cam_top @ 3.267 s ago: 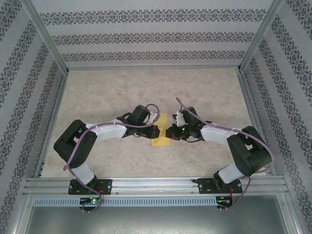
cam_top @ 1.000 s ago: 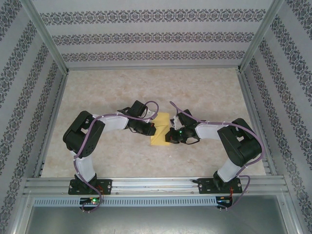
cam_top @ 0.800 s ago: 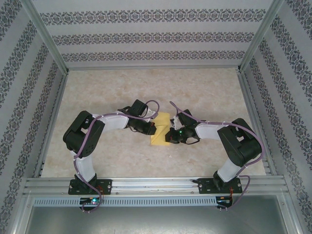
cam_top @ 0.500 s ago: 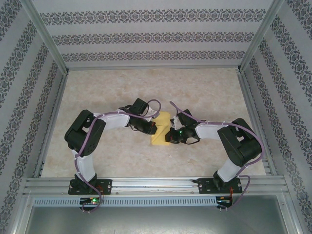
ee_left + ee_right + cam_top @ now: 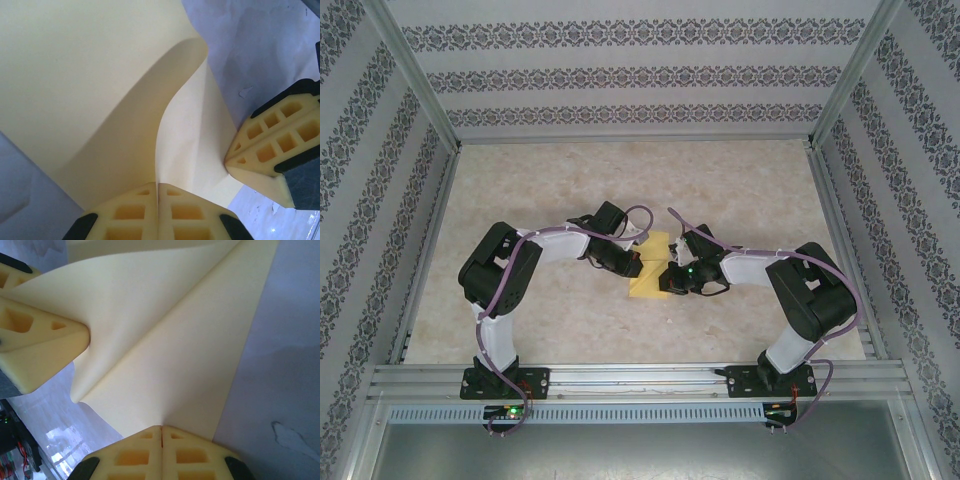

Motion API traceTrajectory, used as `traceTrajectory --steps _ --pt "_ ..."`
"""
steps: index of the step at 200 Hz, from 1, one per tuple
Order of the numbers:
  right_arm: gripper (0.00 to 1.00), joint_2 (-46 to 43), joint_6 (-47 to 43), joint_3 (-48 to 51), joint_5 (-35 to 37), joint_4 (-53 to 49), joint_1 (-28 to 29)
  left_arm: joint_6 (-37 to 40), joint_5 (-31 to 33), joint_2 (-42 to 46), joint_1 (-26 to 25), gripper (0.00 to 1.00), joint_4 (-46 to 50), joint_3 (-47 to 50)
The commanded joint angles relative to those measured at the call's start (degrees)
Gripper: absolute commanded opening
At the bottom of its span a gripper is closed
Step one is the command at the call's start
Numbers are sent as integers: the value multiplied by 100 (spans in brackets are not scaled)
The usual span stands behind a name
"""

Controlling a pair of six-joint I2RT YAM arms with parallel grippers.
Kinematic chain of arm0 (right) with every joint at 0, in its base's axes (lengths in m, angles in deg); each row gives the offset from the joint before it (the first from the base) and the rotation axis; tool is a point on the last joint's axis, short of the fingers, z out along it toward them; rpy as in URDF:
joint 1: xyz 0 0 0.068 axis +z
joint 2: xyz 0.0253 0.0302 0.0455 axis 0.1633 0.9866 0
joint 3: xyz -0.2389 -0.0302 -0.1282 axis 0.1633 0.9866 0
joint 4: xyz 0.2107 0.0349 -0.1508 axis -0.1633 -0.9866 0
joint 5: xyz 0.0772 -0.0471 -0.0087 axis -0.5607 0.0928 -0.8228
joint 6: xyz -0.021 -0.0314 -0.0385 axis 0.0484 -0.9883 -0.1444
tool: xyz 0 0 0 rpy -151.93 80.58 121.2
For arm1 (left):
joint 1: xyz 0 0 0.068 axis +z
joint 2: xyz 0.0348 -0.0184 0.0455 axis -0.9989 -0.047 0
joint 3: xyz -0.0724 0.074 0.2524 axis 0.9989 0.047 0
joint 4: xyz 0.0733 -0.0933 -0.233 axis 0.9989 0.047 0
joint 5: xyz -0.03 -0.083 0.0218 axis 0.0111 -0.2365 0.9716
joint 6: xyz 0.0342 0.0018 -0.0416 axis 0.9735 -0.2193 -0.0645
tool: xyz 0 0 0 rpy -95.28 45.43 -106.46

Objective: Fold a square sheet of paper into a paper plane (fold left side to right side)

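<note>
We see the square sheet of paper (image 5: 648, 270), plain pale yellow, lying near the middle of the counter (image 5: 570, 180). It is partly folded: one flap lifts and curves over the flatter layer beneath, along a soft diagonal crease.

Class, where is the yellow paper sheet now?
In the top view, the square sheet of paper sits mid-table, between the left gripper and right gripper.

I operate in a robotics lab test cell. An aluminium profile frame (image 5: 416, 75) encloses the workspace, and patterned wall panels (image 5: 640, 75) line three sides as a backdrop. The arm bases (image 5: 505, 380) bolt to an extrusion rail (image 5: 640, 378) at the near edge of a marble-look tabletop (image 5: 640, 180), with a slotted cable duct (image 5: 640, 412) beside it.
</note>
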Motion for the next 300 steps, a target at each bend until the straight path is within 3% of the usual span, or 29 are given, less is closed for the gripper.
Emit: traceTrajectory --steps 1,300 --pt "0 177 -105 60 389 -508 62 155 -34 -72 62 1 166 -107" --pt "0 238 -158 33 436 -587 58 336 67 -113 78 1 456 -372"
